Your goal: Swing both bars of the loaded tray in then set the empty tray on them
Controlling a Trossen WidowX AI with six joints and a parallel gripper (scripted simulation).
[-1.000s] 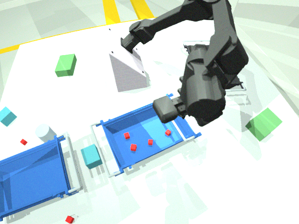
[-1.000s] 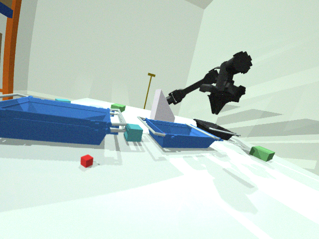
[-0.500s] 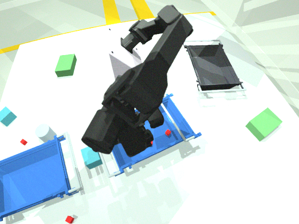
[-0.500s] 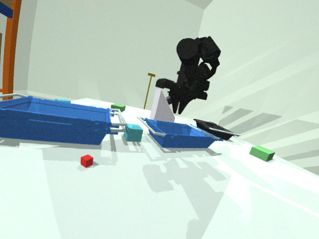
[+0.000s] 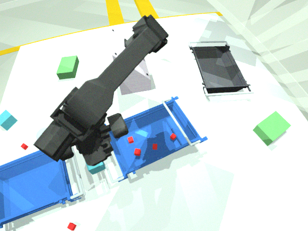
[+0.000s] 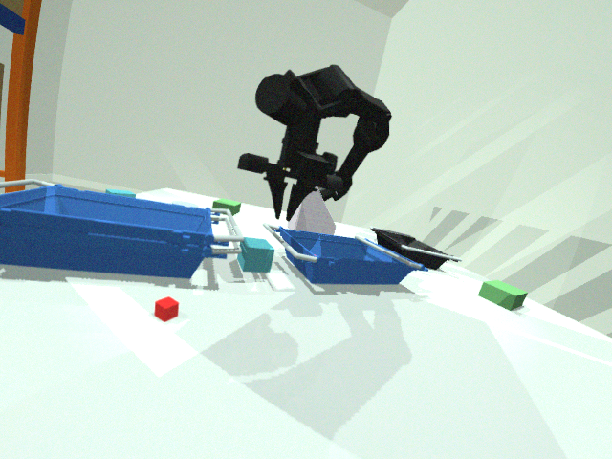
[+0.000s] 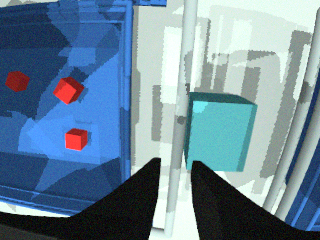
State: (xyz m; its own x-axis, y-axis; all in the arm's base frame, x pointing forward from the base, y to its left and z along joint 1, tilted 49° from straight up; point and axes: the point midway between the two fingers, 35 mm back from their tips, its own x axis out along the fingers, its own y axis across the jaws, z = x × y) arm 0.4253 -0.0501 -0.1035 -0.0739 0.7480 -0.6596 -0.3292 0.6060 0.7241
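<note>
The loaded blue tray (image 5: 151, 113) (image 6: 356, 273) (image 7: 127, 90) holds several red blocks (image 5: 137, 151) (image 7: 68, 90). Its right bar (image 5: 177, 122) (image 6: 389, 253) lies across its top. Its left bar (image 5: 118, 179) (image 6: 305, 257) (image 7: 187, 50) stands out over the other end. My gripper (image 6: 284, 218) (image 7: 176, 166) is slightly open and empty, pointing down above this left bar, which shows between the fingertips in the wrist view. The arm hides the fingers in the top view. An empty blue tray (image 5: 15, 169) (image 6: 98, 249) stands at left, its near-end bars swung out.
A cyan block (image 5: 96, 167) (image 6: 255, 255) (image 7: 220, 135) stands between the blue trays, close beside the left bar. A black tray (image 5: 224, 89) (image 6: 420, 251) stands beyond. A pale wedge (image 5: 135, 83) (image 6: 314, 217) stands behind. Green blocks (image 5: 67, 67) (image 5: 272, 126) and loose red blocks (image 5: 24, 146) (image 5: 71, 226) lie around.
</note>
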